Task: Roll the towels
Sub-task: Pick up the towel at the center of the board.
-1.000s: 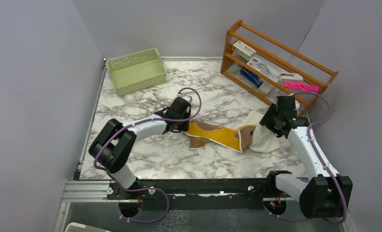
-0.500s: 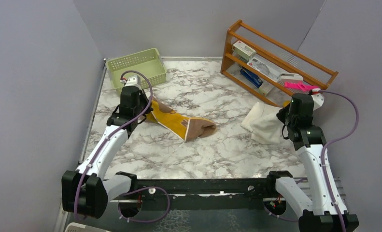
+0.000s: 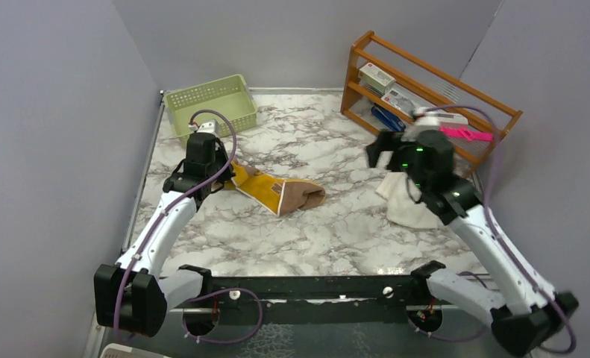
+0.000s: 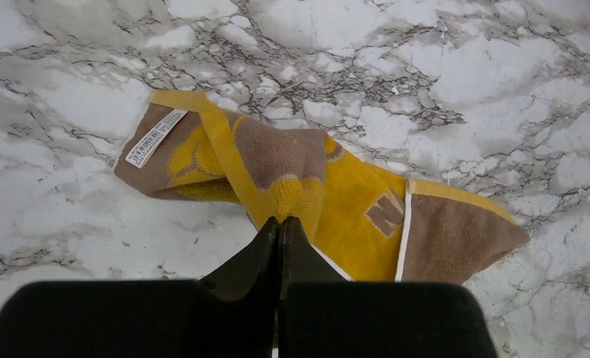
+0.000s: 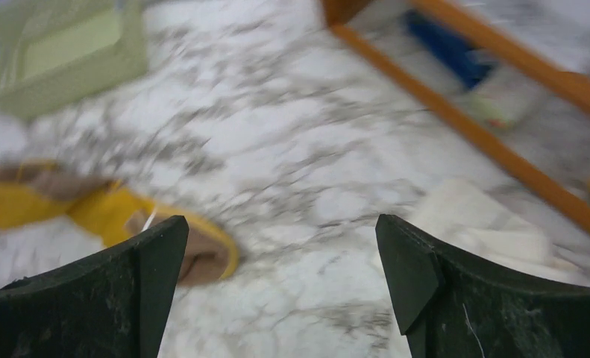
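Observation:
The mustard-yellow towel (image 3: 277, 192) lies crumpled on the marble left of centre, its tan reverse and white edging showing. My left gripper (image 3: 226, 176) is shut on a yellow fold at its left end; the left wrist view shows the jaws (image 4: 280, 221) pinching that fold of the yellow towel (image 4: 351, 212). The cream-white towel (image 3: 409, 205) lies bunched at the right, partly hidden under my right arm. My right gripper (image 3: 381, 151) hangs wide open above the table with nothing in it. The blurred right wrist view shows the gripper (image 5: 280, 250), the yellow towel (image 5: 105, 212) and the cream towel (image 5: 485, 231).
A green basket (image 3: 211, 108) stands at the back left, close behind my left gripper. A wooden rack (image 3: 426, 97) with boxes and a pink item stands at the back right. Grey walls close in both sides.
My left gripper dragged the yellow towel leftward, away from the cream one. My right gripper let go, opened wide and swung up and left over the cream towel.

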{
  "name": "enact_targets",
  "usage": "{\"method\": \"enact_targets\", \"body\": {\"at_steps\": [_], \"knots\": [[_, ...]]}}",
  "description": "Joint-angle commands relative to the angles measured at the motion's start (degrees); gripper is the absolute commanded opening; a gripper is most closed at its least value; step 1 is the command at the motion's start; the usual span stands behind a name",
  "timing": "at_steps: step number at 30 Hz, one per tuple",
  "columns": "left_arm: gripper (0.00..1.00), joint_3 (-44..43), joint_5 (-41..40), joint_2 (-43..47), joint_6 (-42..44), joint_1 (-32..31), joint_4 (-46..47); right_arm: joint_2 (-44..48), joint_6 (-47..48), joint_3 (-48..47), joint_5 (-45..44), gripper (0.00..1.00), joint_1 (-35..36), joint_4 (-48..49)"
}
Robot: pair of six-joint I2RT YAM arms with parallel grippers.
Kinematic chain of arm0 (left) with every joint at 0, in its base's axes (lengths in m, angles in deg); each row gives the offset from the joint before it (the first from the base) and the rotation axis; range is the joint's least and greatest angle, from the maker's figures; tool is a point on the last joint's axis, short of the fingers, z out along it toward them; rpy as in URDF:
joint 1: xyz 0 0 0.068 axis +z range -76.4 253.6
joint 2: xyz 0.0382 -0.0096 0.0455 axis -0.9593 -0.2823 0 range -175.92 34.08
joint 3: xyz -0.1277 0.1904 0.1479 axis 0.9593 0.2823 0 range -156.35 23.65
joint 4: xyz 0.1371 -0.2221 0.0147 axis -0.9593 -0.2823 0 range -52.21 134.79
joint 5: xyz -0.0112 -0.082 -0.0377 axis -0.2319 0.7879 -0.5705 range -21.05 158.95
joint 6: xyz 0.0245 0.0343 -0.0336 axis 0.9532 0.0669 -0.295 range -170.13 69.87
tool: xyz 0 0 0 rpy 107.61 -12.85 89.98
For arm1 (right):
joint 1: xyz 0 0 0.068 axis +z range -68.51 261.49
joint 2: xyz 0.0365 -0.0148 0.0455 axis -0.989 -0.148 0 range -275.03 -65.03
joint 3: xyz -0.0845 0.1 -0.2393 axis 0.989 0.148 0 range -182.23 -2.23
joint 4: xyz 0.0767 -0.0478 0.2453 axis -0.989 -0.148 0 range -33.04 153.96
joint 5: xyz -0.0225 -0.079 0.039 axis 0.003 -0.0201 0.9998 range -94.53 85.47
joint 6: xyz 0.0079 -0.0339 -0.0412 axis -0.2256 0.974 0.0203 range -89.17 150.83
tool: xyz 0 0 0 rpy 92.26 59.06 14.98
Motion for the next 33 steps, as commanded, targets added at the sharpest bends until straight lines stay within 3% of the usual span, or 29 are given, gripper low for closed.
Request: {"method": "enact_targets", "body": {"at_steps": [1,3,8,12,17,23,30,33], "knots": [[0.00,-2.8,-1.5,-0.3,1.7,1.5,-2.1,-14.7,9.0,-4.1,-16.7,1.00,28.4,4.1],[0.00,-3.0,-1.3,0.0,1.7,2.2,-2.5,-24.1,9.5,-8.6,-19.5,1.00,35.9,3.3],[0.00,-3.3,-0.2,0.6,2.3,4.0,-3.6,-41.1,11.9,-14.4,-1.3,1.00,36.6,10.5],[0.00,-2.8,1.0,0.8,2.8,5.0,-4.3,-52.9,12.8,-22.1,2.8,0.99,36.6,8.5],[0.00,-1.7,1.5,0.6,3.7,6.0,-4.4,-60.0,15.0,-25.1,8.7,0.95,36.5,12.7],[0.00,-1.4,1.6,0.6,5.1,8.1,-4.6,-65.4,16.7,-27.3,5.7,0.92,36.3,10.1],[0.00,-3.3,2.4,0.0,5.7,10.4,-5.0,-63.4,17.0,-22.0,4.1,0.65,33.1,10.9],[0.00,-3.9,1.8,-0.2,6.1,10.9,-5.2,-60.3,16.5,-19.0,2.6,0.48,31.5,12.0]]}}
